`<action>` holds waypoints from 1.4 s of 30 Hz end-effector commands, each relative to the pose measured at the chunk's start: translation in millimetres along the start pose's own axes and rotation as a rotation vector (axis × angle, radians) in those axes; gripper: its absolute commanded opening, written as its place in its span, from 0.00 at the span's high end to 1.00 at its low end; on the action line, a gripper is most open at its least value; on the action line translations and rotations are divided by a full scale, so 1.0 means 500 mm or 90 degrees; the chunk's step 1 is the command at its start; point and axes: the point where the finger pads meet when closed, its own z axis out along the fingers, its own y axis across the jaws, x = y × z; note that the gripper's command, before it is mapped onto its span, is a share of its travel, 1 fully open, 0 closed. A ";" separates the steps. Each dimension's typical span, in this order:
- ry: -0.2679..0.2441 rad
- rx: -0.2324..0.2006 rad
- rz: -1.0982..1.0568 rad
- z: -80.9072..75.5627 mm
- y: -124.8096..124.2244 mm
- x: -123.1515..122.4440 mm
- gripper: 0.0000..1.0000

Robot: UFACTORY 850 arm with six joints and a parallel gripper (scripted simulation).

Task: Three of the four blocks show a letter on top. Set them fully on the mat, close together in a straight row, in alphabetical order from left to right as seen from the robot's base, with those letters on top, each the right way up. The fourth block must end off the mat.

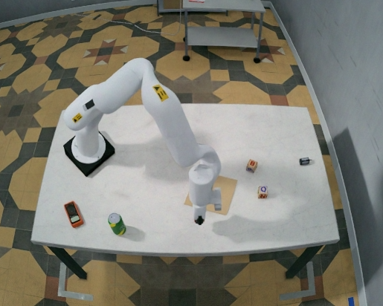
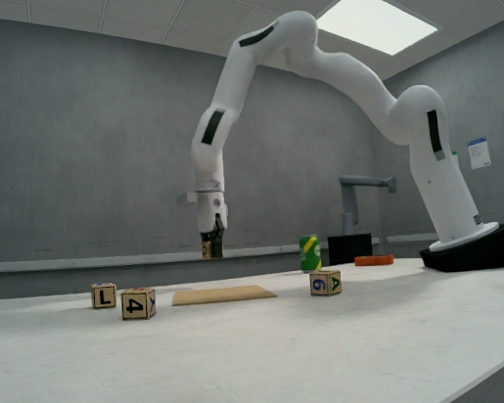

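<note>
My gripper [image 1: 198, 220] [image 2: 211, 248] is shut on a small wooden letter block [image 2: 207, 249] and holds it high above the table, beyond the front edge of the tan mat [image 2: 223, 294]. The mat has no block on it. In the top view, two blocks lie right of the mat: one with an orange top [image 1: 251, 165] and one with a Q on top [image 1: 262, 191]. In the exterior view, a block with an L side [image 2: 104, 295], one with a 4 side [image 2: 138, 303] and one with 6 and A sides [image 2: 325, 283] stand on the table. The arm hides that last block in the top view.
A green can [image 1: 116, 223] [image 2: 309, 252] and an orange device [image 1: 73, 214] [image 2: 373, 260] lie at the table's front left. A small dark object [image 1: 304, 161] lies at the far right. The robot base [image 1: 88, 148] stands at the back left.
</note>
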 end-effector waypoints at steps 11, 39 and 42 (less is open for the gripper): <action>0.001 -0.001 0.000 0.115 0.002 0.002 0.56; 0.001 -0.001 0.000 0.140 0.002 0.002 0.56; 0.001 -0.001 0.000 0.140 0.002 0.002 0.56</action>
